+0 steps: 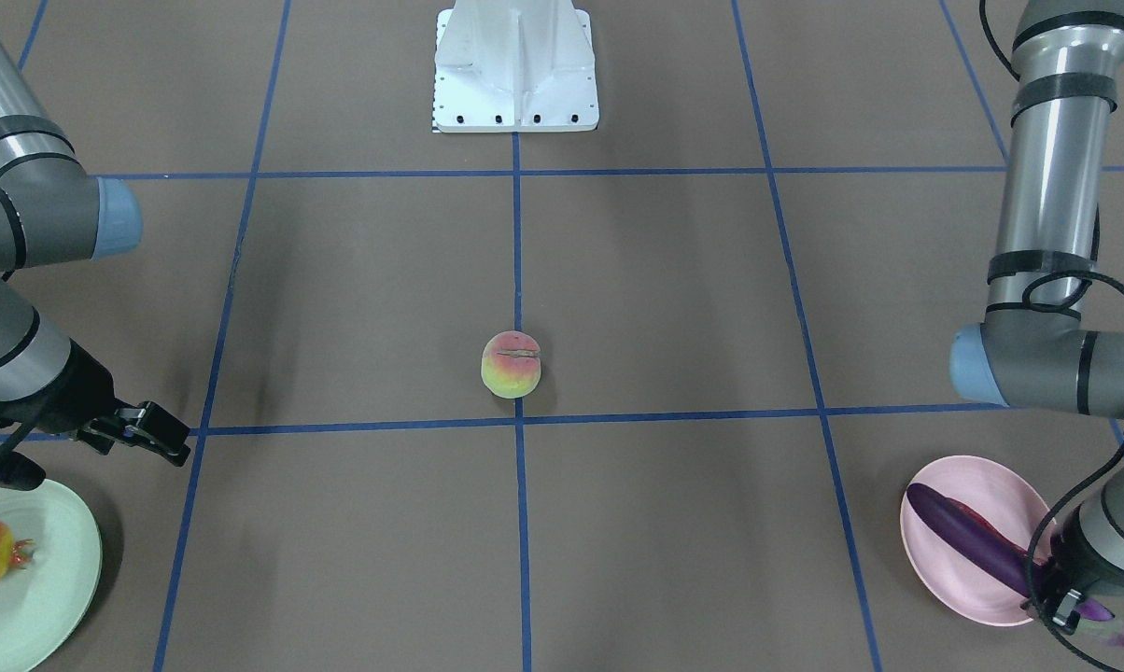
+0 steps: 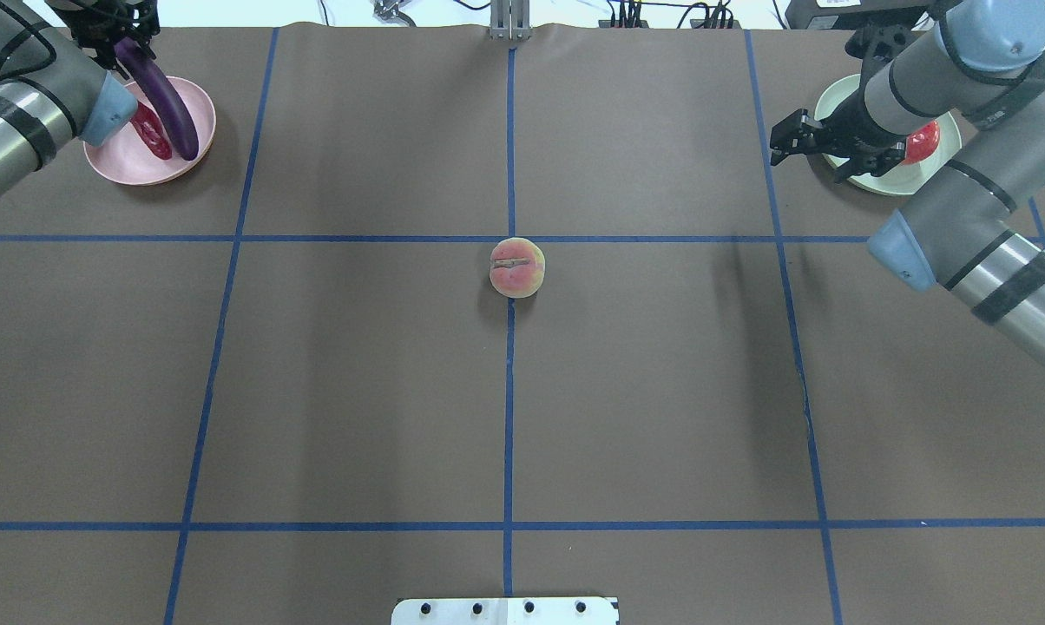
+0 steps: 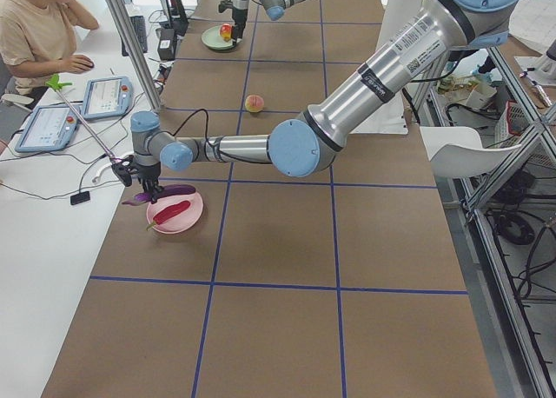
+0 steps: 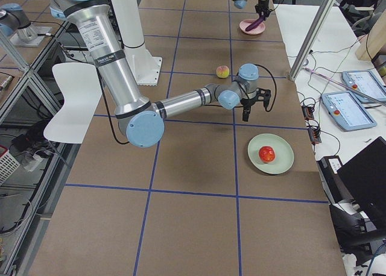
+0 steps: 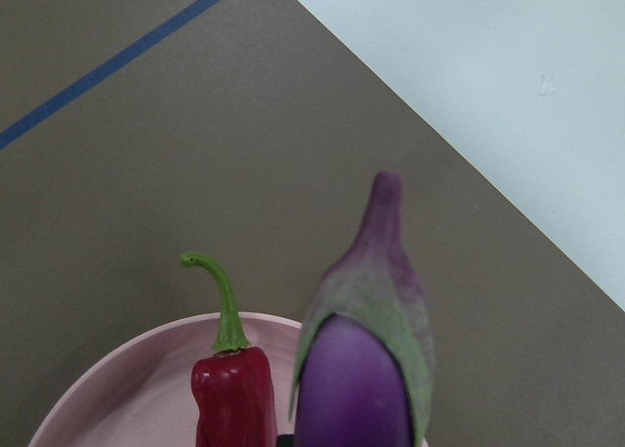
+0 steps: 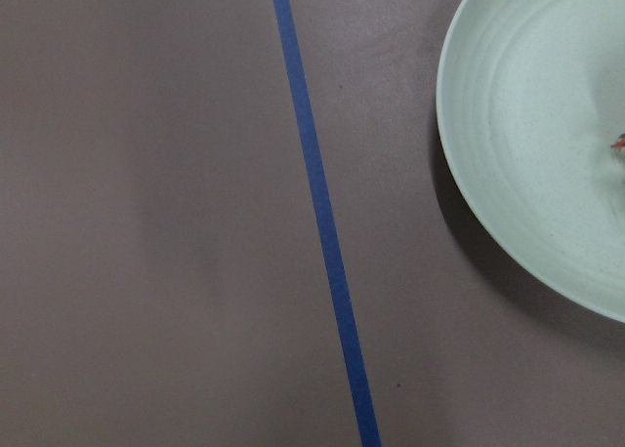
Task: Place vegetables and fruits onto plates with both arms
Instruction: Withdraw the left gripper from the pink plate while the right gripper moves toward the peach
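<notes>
The eggplant (image 5: 356, 388) fills the bottom of the left wrist view, its grey-green cap pointing away from the lens. Just beside it on the left, the chili pepper (image 5: 232, 398) lies in the pink plate (image 5: 117, 393). This plate sits at the far left of the table as the robot looks out. The left gripper (image 1: 1059, 605) has the eggplant near its cap end, with the jaws narrow around it. The purple body slants across the plate, and the cap sticks out past the rim.

At the far right, the pomegranate (image 2: 922, 143) rests on the mint plate (image 2: 887, 184). The right gripper (image 2: 813, 156) hangs beside that plate on its inner side, with jaws wide and nothing between them. Its wrist camera shows only bare table, a blue tape line and the plate's edge.

The peach (image 2: 517, 267) sits alone in the middle of the table on the centre tape line, well apart from both plates.

As I read it, the eggplant placement is in hand and the peach is the last piece to go. The left jaws need to open and lift clear without dragging the eggplant off the rim. The right arm then has to swing in to the middle, straddle the round peach squarely so it cannot roll, and carry it to the mint plate beside the pomegranate.
</notes>
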### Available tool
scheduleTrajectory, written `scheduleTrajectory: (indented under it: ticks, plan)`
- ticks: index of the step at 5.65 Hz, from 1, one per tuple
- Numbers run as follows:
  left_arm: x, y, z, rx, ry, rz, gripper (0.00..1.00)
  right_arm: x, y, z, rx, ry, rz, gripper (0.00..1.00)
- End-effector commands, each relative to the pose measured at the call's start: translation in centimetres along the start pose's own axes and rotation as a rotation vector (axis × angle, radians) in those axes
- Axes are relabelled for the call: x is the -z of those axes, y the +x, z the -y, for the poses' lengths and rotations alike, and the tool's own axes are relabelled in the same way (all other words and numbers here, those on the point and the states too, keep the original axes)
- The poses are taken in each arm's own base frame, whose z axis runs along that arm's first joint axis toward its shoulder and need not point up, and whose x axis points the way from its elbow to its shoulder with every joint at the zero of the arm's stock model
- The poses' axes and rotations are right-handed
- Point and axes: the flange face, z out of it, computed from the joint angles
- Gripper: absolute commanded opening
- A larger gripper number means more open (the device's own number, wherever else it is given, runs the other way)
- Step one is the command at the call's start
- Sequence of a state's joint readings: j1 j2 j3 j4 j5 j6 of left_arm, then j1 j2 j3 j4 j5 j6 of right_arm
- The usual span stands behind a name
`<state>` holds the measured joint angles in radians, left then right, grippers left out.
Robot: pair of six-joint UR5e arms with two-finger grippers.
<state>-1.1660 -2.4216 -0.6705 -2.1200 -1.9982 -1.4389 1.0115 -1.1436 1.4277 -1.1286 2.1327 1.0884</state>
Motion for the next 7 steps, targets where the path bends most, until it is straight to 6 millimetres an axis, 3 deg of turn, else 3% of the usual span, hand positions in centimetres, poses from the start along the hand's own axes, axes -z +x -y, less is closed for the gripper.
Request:
scheduleTrajectory:
  ticks: [1, 2, 3, 4, 5, 6, 7]
  plan:
    - [-0.2, 0.4, -0.7, -0.015, -0.001, -0.011, 1.00, -0.7, -0.5, -0.7, -0.008, -0.008, -0.004, 1.00]
    - [-0.4, 0.6, -1.2, -0.019, -0.004, -0.011, 1.00, -0.9, -1.1, -0.9, -0.002, -0.012, -0.001, 1.00]
    - [0.0, 1.0, -1.3, -0.023, -0.004, -0.019, 1.00, -2.1, -3.1, -2.9, -0.051, -0.032, 0.010, 1.00]
    - [0.7, 1.3, -1.2, -0.088, -0.001, -0.032, 1.00, -1.2, -6.5, -6.0, -0.071, -0.036, 0.053, 1.00]
    - [1.1, 1.4, -0.9, -0.125, 0.003, -0.036, 1.00, -1.4, -10.7, -10.5, -0.128, -0.069, 0.089, 1.00]
    - [1.9, 2.0, -1.2, -0.130, 0.005, -0.049, 1.00, -1.3, -17.5, -13.8, -0.157, -0.044, 0.135, 1.00]
    - [2.2, 2.1, -1.3, -0.134, 0.003, -0.056, 1.00, -1.2, -21.1, -16.1, -0.159, -0.056, 0.166, 1.00]
